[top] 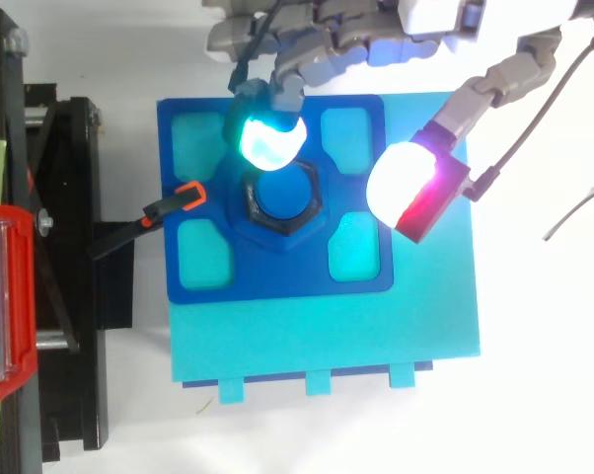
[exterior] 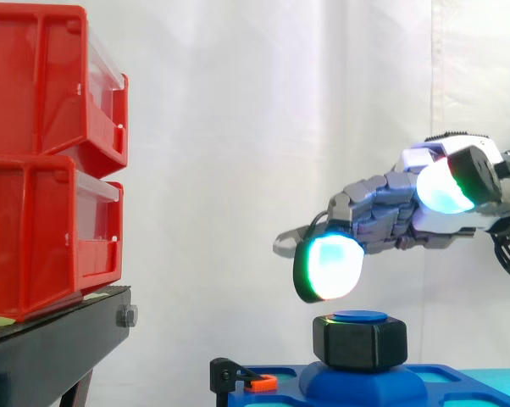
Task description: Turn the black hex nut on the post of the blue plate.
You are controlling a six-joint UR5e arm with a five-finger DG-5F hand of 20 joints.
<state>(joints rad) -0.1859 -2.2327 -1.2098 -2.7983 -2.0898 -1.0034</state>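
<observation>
Hovering above the nut [exterior: 359, 342], the hand [exterior: 390, 212] is seen reaching in from the right in the side view, its fingers stretched out loosely and spread wide, nothing held. One pad [exterior: 329, 267], lit cyan and white, is poised just over the nut's top, with a sliver of gap shown between them; from above, that same pad is laid over the nut's far edge. A second pad [top: 401, 183], glowing white and magenta, is held off to one side over the plate's edge, clear of the nut. The black hex nut is seated on the blue post [exterior: 359, 317], whose round top is seen through it, at the middle of the blue plate [top: 277, 281]. The plate is set on a cyan base [top: 327, 336]. A black clamp [top: 184, 197] with an orange tip is fixed at the plate's side toward the stand [exterior: 52, 348]. Red bins [exterior: 43, 170] are stacked on that black stand, well apart from the hand, and a white curtain [exterior: 238, 102] is hung behind it all
</observation>
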